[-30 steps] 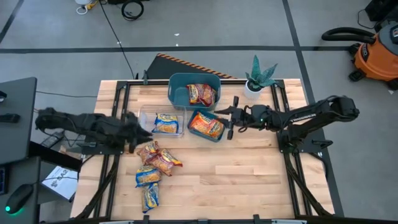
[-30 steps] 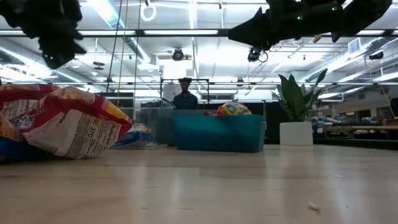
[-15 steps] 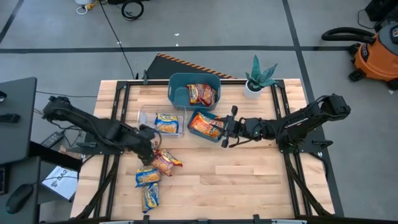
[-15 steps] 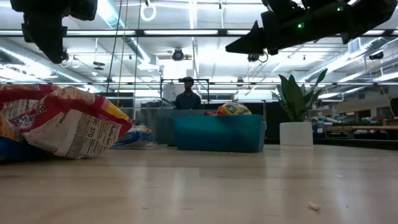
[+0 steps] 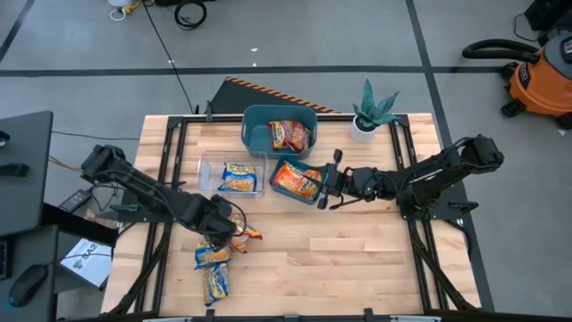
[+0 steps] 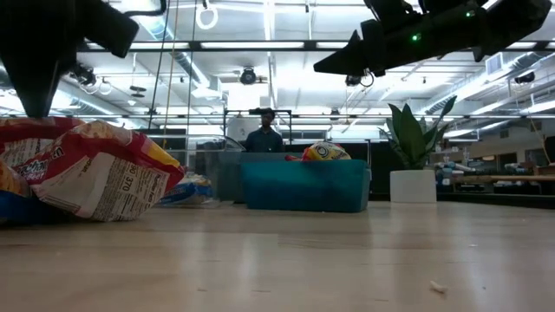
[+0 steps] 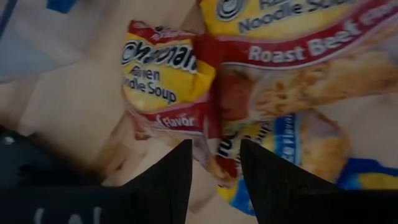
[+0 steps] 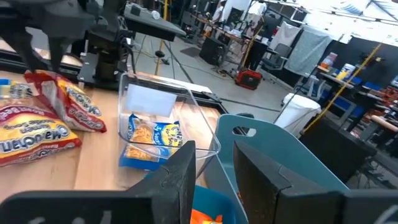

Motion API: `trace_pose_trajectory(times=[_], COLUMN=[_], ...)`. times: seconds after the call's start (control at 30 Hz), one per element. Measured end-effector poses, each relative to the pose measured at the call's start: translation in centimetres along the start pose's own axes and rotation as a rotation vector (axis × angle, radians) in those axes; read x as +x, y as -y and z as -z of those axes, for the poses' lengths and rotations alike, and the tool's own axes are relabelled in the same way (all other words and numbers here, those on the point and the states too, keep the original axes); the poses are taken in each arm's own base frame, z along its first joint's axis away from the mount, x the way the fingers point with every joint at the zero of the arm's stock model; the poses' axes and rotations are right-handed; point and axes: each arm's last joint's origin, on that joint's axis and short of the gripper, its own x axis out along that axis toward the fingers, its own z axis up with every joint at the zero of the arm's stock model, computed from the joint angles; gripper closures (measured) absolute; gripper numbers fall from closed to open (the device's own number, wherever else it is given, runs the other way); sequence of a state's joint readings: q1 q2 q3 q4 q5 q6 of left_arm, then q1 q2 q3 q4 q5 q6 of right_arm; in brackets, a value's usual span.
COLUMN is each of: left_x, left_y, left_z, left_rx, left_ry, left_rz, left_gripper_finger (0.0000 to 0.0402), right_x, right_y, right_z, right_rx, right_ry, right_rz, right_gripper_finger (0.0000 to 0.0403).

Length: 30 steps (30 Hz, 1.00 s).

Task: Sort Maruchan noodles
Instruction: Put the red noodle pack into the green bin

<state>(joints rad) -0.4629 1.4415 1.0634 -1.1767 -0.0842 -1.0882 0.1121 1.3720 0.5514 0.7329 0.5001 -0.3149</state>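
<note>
Loose Maruchan packets lie in a heap near the table's left near side: a red one, a Roast Beef one and blue-and-yellow ones. My left gripper is open just above the red packets; the low view shows it over the heap. My right gripper is open and raised beside the small teal bin, which holds an orange packet.
A large teal bin at the far edge holds a red packet. A clear tray holds a blue-and-yellow packet. A potted plant stands at the far right. A person stands beyond the table. Bare wood lies near and right.
My left gripper has swung from beside the clear tray toward the near edge, and has come down over the heap of packets. My right gripper has shifted slightly toward the near edge beside the small teal bin.
</note>
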Motion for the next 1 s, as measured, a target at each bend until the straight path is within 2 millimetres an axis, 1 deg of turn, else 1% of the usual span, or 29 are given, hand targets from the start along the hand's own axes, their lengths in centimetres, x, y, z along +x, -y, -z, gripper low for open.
trace_pose_trajectory(times=[0.17, 0.23, 0.33, 0.5, 0.6, 0.67, 0.7, 0.8, 0.9, 1.0], left_x=[1.1, 1.5, 2.0, 2.2, 2.0, 1.2, 0.4, -2.7, -6.4, -9.5], left_y=[0.1, 0.3, 0.5, 0.1, -0.2, -0.5, -0.5, -0.7, -0.7, -0.8], left_z=[-0.1, -0.1, -0.3, -0.8, -1.0, -1.1, -1.3, -2.0, -3.2, -4.8], left_rx=[0.008, 0.027, 0.066, 0.062, 0.052, 0.061, 0.068, 0.086, 0.117, 0.138], left_ry=[-0.019, -0.027, -0.037, -0.052, -0.090, -0.142, -0.158, -0.159, -0.057, 0.149], left_rz=[-0.082, -0.104, -0.120, -0.139, -0.125, -0.118, -0.119, -0.120, -0.106, -0.101], left_gripper_finger=[0.0261, 0.0269, 0.0300, 0.0385, 0.0392, 0.0392, 0.0392, 0.0392, 0.0392, 0.0392], right_x=[0.0, 0.0, 0.0, 0.0, 0.0, 0.0, 0.0, 0.0, 0.0, 0.0], right_y=[0.0, 0.0, 0.0, 0.0, 0.0, 0.0, 0.0, 0.0, 0.0, 0.0], right_z=[0.0, -0.1, -0.1, 0.0, 0.0, 0.0, 0.0, 0.0, 0.0, 0.0], right_rx=[0.003, 0.004, 0.004, 0.004, 0.004, 0.004, 0.004, 0.004, 0.005, 0.011], right_ry=[0.004, 0.006, 0.006, 0.006, 0.006, 0.006, 0.006, 0.006, 0.005, 0.005], right_rz=[0.000, 0.000, 0.000, -0.001, -0.001, -0.001, -0.001, -0.002, -0.002, -0.002], right_gripper_finger=[0.0289, 0.0289, 0.0289, 0.0289, 0.0289, 0.0289, 0.0289, 0.0289, 0.0289, 0.0289])
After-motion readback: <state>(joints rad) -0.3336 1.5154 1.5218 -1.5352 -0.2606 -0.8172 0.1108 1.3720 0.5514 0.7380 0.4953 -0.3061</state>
